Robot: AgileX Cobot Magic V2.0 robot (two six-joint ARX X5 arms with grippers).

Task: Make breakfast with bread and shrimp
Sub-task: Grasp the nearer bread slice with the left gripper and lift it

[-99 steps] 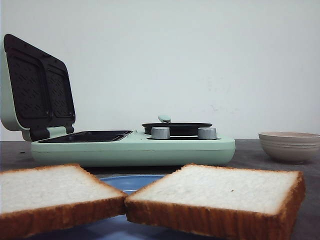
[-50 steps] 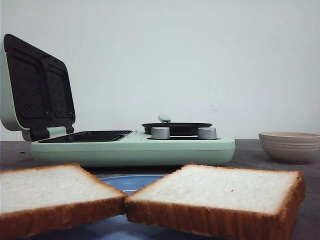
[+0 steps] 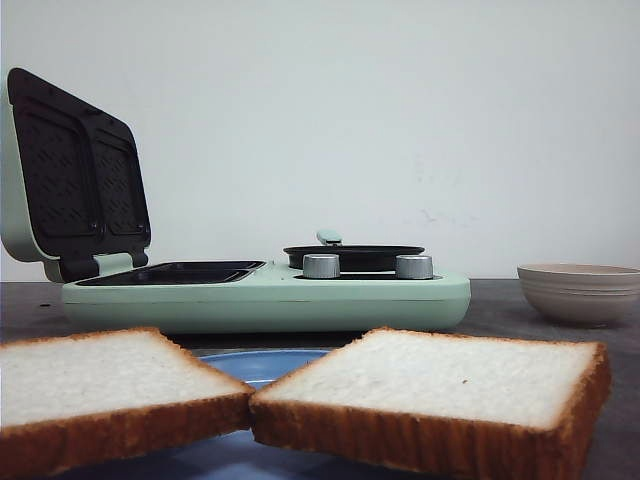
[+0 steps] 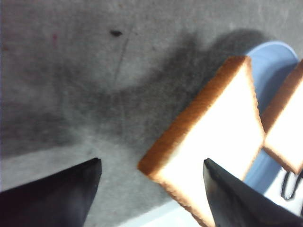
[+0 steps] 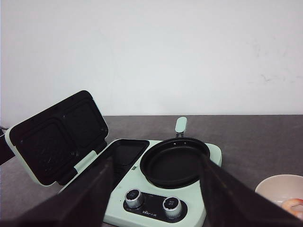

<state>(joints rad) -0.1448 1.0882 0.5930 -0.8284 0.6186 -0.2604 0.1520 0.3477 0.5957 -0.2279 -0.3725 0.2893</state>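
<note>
Lying side by side at the bottom of the front frame, the two bread slices [image 3: 430, 385] are resting on a blue plate [image 3: 262, 362], corners nearly touching, presumably staged for pickup. Behind them, mid-frame, the mint breakfast maker [image 3: 265, 295] is sitting with its lid [image 3: 75, 175] propped open at upper left, leaving the sandwich plates [image 3: 175, 272] exposed for loading. Its small frying pan [image 5: 174, 162] is waiting beside them, empty. The left gripper [image 4: 151, 189] is hovering with its jaws apart, the nearer slice lying between the fingers, likely lining up a grasp. The right gripper [image 5: 156, 189] is also spread wide, holding nothing, facing the appliance. The shrimp [image 5: 294, 204] is peeking orange from the bowl [image 5: 277, 189] at lower right.
</note>
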